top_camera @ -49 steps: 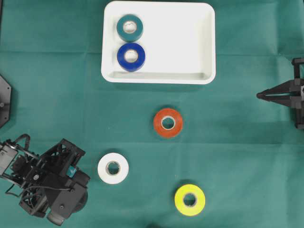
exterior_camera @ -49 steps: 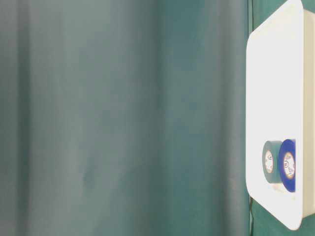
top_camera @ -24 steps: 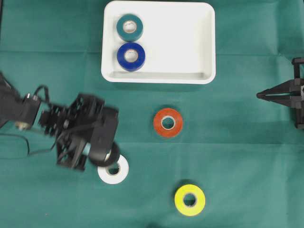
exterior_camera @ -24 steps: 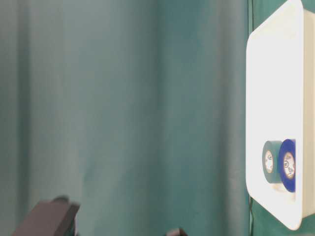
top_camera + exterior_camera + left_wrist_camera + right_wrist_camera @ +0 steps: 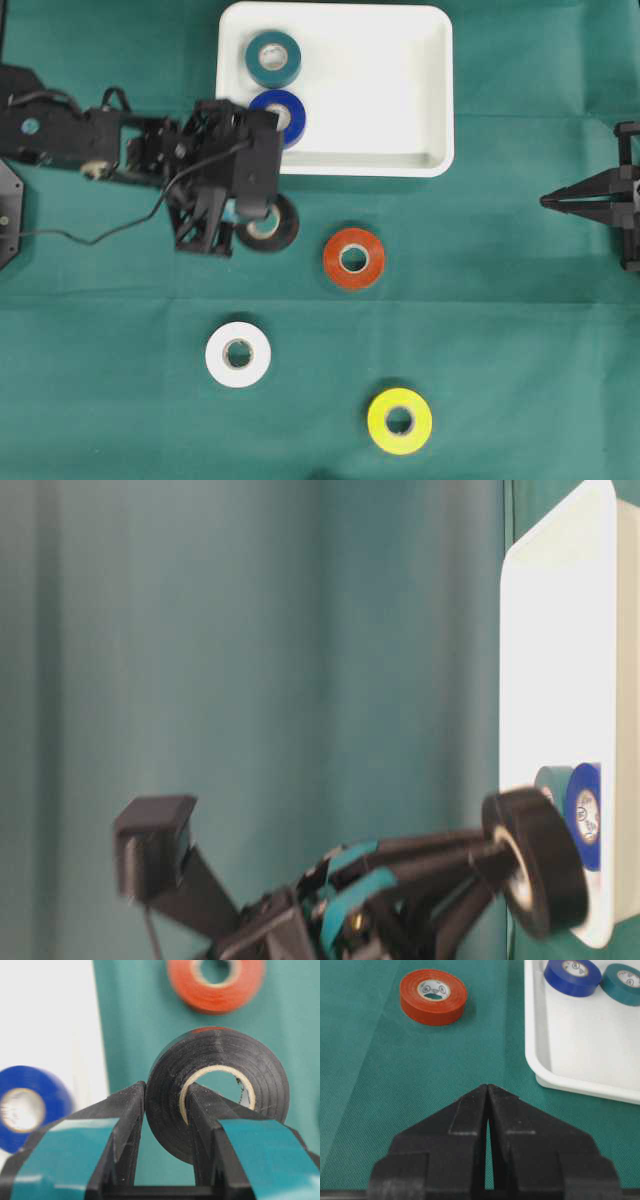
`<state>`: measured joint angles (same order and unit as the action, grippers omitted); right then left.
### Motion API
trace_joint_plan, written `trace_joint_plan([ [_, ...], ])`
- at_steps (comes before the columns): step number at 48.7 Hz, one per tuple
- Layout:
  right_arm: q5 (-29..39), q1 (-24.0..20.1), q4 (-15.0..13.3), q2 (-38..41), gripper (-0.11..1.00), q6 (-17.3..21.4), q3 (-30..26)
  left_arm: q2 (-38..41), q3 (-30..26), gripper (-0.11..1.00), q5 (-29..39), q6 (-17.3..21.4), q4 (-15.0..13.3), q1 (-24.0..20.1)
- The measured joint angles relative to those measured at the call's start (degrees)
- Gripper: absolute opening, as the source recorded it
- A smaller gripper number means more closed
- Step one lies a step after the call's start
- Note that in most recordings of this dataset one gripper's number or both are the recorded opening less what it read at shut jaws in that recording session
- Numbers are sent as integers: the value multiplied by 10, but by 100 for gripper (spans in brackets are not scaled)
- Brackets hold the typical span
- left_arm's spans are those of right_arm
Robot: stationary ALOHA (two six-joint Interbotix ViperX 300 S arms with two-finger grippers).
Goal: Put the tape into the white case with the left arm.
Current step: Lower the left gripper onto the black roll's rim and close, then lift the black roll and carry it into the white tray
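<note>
Black tape roll [image 5: 268, 224] sits clamped in my left gripper [image 5: 252, 212], low over the green cloth [image 5: 120, 380] just short of the white case [image 5: 400, 80]. Wrist view confirms the hold: 1 finger [image 5: 117, 1125] is pressed on the roll's outer face, the other passes through the core, so the roll's wall is pinched between them. The table-level view shows the roll [image 5: 535, 865] held on edge at the tip of the left arm [image 5: 60, 140], close to the case's near rim [image 5: 600, 935].

Step in hand, as I judge it: carry phase, tape gripped and not yet over the case.

Moving right. Inside the case, at its left end, lie 2 rolls: a teal roll [image 5: 273, 58] and a blue roll [image 5: 283, 112], the blue one partly hidden by the gripper body. The rest of the case floor is bare. Outside it on the cloth: a white roll [image 5: 238, 354], an orange roll [image 5: 353, 258], a yellow roll [image 5: 399, 421], all apart from each other.

Next move calls for lifting the black roll clear of the raised rim, carrying it over bare floor to the right of the blue roll, then parting the fingers. My concern: the finger through the core may drag the roll on withdrawal.

Far right, the right gripper [image 5: 560, 201] is parked well away, its fingers [image 5: 470, 1125] pressed together on nothing.
</note>
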<state>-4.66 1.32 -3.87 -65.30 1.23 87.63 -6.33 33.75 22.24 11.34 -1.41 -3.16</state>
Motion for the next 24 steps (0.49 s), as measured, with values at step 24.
trace_joint_plan([
  [24, -2, -1, 0, 0, -10, 0, 1, 91, -76, 22, -31, 4, 0, -100],
])
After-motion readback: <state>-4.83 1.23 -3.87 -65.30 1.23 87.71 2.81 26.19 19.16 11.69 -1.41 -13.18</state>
